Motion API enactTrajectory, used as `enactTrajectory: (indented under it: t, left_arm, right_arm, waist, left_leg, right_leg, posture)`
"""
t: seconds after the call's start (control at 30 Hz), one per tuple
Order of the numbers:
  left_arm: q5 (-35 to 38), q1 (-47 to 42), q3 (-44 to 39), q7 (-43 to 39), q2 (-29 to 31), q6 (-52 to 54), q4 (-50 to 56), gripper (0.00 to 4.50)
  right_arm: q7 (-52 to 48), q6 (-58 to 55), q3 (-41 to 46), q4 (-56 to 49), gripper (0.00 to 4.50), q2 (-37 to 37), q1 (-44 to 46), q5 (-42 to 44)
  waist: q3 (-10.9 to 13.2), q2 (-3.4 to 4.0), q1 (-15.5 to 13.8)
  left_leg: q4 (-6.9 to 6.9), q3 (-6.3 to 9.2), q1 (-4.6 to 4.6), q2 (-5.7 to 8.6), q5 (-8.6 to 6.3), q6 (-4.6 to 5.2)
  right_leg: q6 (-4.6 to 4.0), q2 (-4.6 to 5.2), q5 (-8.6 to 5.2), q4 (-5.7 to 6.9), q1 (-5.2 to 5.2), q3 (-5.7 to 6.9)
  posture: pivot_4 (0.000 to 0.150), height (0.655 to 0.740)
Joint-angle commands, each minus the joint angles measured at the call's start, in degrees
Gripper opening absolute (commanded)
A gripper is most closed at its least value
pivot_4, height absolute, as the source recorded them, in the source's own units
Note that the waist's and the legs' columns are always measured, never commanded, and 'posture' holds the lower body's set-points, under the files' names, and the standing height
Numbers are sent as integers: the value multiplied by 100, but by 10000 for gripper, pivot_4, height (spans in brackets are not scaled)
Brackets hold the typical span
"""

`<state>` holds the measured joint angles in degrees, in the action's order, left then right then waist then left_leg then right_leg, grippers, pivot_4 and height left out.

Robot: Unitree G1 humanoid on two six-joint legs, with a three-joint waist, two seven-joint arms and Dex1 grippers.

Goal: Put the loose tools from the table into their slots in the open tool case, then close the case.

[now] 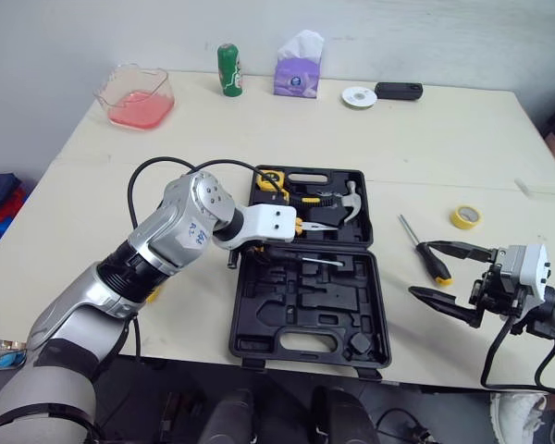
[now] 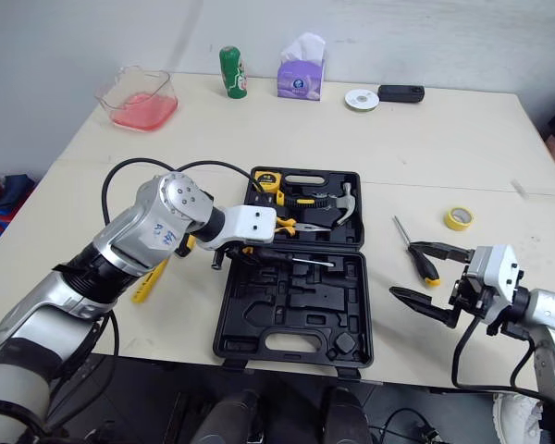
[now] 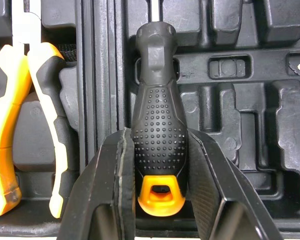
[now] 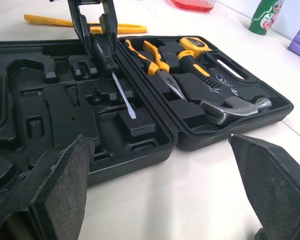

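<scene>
The black tool case (image 1: 382,305) lies open in the middle of the table. Its far half holds a tape measure (image 1: 273,178), pliers (image 1: 307,198) and a hammer (image 1: 348,203). My left gripper (image 1: 246,253) is shut on the black handle of a screwdriver (image 3: 160,125), holding it just over the near half's moulded slots, shaft (image 1: 320,264) pointing right. A second screwdriver (image 1: 425,254) with a black and orange handle lies on the table right of the case. My right gripper (image 1: 437,275) stands open at its handle end, fingers (image 4: 60,190) wide apart.
A yellow tape roll (image 1: 465,216) lies right of the case. A yellow tool (image 2: 153,277) lies on the table under my left arm. At the table's far edge stand a pink container (image 1: 136,95), a green bottle (image 1: 228,69), a tissue pack (image 1: 298,67), a white disc (image 1: 359,96) and a black device (image 1: 399,90).
</scene>
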<state>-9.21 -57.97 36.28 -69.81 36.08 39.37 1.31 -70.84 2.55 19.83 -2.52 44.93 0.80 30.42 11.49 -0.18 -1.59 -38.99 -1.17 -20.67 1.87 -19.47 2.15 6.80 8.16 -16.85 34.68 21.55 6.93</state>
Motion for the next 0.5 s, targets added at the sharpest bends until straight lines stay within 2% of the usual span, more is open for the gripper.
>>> enactTrajectory:
  t: [0.03, 0.07, 0.2, 0.4, 0.5]
  left_arm:
    - [19, -58, -184, -4, -82, -121, 53, 14920]
    - [64, -58, -200, -86, -52, -146, 114, 20879]
    - [286, -139, -388, -233, -107, -160, 332, 36292]
    - [445, -211, -753, -110, -186, -170, 308, 36292]
    - [879, -33, -1250, -81, -257, -243, 227, 36292]
  right_arm:
    - [56, 25, 28, -260, 45000, 1, -17, 44]
    - [78, 6, 15, -288, 45000, -6, -24, 43]
    - [131, -127, -24, -374, 45000, 29, -11, 73]
    - [172, -251, -103, -434, 45000, 56, 83, 77]
    - [181, -294, -125, -472, 45000, 46, 88, 69]
  waist:
    - [0, 0, -4]
    - [0, 0, -5]
    - [0, 0, 1]
    - [0, 0, 2]
    - [0, 0, 6]
  left_leg:
    - [-1, 0, -1, 0, 0, 0]
    - [-2, 2, -3, 0, 0, 0]
    - [-7, 8, -9, 0, 0, 0]
    - [-18, 30, -32, 1, 0, 1]
    - [-20, 37, -38, 1, 0, 0]
  right_leg:
    - [0, 0, 0, 0, 0, 1]
    - [0, 0, 0, 0, 0, 2]
    - [0, 1, 0, -1, 1, 9]
    - [0, 3, 0, -3, 4, 36]
    - [0, 4, 0, -4, 4, 44]
  posture:
    - [1500, 7400]
    - [1500, 7400]
    - [1500, 7400]
    - [1500, 7400]
    - [1500, 7400]
